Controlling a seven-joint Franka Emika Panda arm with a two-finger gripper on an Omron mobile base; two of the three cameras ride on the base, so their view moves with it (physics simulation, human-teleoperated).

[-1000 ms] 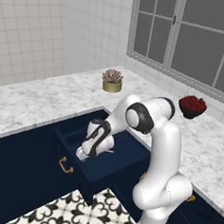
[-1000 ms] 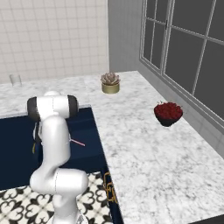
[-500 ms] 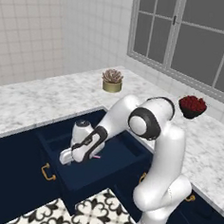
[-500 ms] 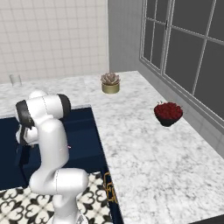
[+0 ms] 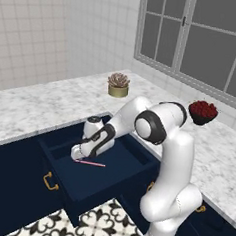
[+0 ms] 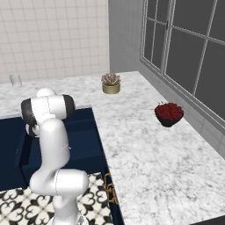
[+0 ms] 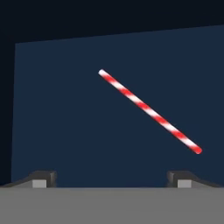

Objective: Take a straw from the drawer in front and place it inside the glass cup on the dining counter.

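Early days here: drawer (image 5: 92, 180) is pulled out and the end effector (image 7: 109, 178) hangs inside it, jaws wide apart, nothing held. Striped straw (image 7: 149, 112) lies flat on the drawer floor just ahead (diagonal to the jaws). Grab, carry and drop all left. Marble worktop (image 6: 145, 145), tiled walls, big window

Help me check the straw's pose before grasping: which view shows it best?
The hand view: the straw lies whole and unblocked, red-and-white striped, diagonal on the drawer floor. The left base view shows it small, partly behind the gripper. In the right base view I can't make it out.
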